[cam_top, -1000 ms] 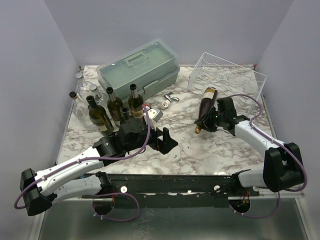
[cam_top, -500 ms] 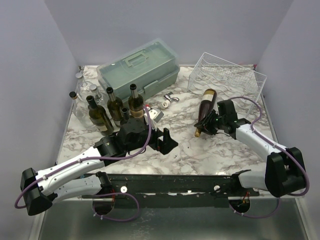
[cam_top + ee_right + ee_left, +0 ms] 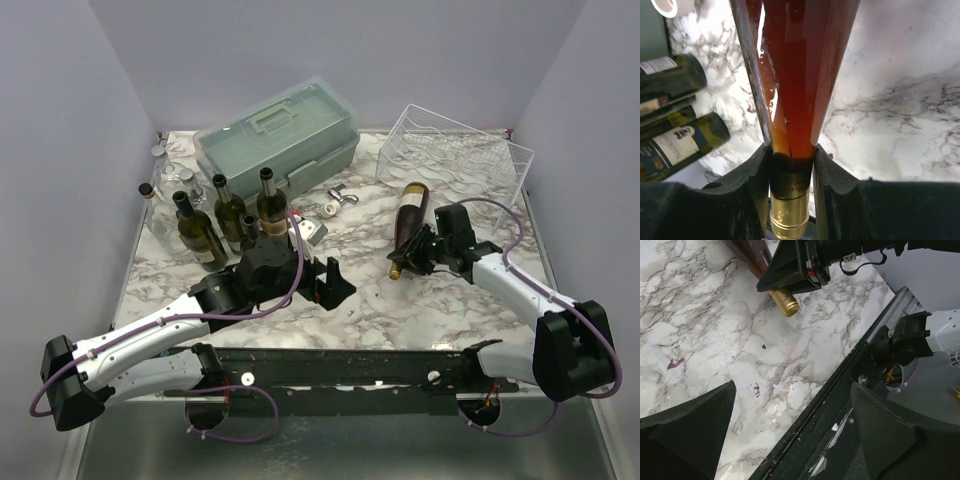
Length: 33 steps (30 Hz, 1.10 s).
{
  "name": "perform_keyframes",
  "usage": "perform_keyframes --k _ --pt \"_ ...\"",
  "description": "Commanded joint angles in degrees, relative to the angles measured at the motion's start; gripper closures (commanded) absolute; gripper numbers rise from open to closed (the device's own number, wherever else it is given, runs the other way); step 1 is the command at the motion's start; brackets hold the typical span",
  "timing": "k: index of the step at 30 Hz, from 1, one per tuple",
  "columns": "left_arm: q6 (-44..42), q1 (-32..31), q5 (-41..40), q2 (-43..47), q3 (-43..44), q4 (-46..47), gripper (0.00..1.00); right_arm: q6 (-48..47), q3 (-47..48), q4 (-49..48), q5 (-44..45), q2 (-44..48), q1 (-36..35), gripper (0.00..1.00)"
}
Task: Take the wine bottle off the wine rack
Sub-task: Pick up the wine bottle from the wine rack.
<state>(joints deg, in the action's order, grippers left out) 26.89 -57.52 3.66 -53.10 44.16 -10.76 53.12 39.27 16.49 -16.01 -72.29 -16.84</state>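
Wine bottle (image 3: 410, 214): pinched at the neck by the right gripper (image 3: 414, 250), gold cap jutting out on its near side, body slanting up beyond it toward the wine rack (image 3: 456, 156), off the rack, above the tabletop (image 3: 380, 300). Left gripper (image 3: 333, 281): spread wide, holding nothing, well apart.

Your wine bottle (image 3: 408, 222) is dark amber glass with a gold foil cap. It is out of the wine rack (image 3: 455, 155), just in front of it, tilted with the cap pointing away from it. The fingers (image 3: 832, 190) of the right gripper (image 3: 410, 253) pinch its neck above the foil. The wine rack, white thin wire with wavy cradles, stands upright on the counter (image 3: 350, 300).
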Motion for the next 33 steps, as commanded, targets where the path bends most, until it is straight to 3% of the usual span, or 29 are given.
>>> perform_keyframes --k 1,13,21,28,33 --pt "-0.44 -0.32 1.44 0.36 -0.74 1.09 0.01 0.66 -0.08 -2.31 -3.18 3.29 -0.42 1.00" --pt "-2.44 -0.91 3.42 0.56 -0.70 1.24 0.01 0.35 0.97 1.65 -4.63 5.24 -0.47 1.00" --pt "-11.55 -5.53 4.73 -1.62 0.52 1.65 0.01 -3.95 2.63 7.44 -4.97 7.23 -0.47 1.00" --pt "-21.36 -10.97 0.62 -4.44 0.15 4.18 0.01 -11.79 8.71 15.32 -3.94 5.41 -0.46 1.00" --pt "-23.05 -11.48 -0.92 -4.39 -0.25 5.26 0.01 -15.48 13.20 20.29 -3.61 3.64 -0.43 1.00"
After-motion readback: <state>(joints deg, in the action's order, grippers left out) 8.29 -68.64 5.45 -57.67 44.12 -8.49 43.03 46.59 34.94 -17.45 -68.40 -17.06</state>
